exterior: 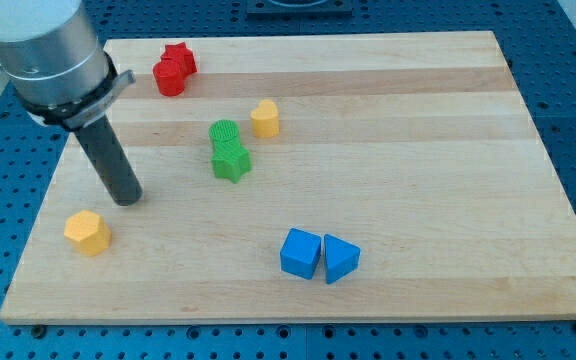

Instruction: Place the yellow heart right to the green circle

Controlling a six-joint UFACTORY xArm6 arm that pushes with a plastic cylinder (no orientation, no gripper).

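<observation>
The yellow heart [264,118] lies on the wooden board [418,150], just to the upper right of the green circle [224,133], with a small gap between them. A green star [232,162] touches the green circle from below. My tip [128,200] rests on the board at the view's left, well left of and below the green circle, and up and right of a yellow hexagon [87,232]. It touches no block.
A red circle [168,79] and a red star [180,58] sit together near the board's top left. A blue cube [300,253] and a blue triangle [341,259] sit side by side at the bottom centre.
</observation>
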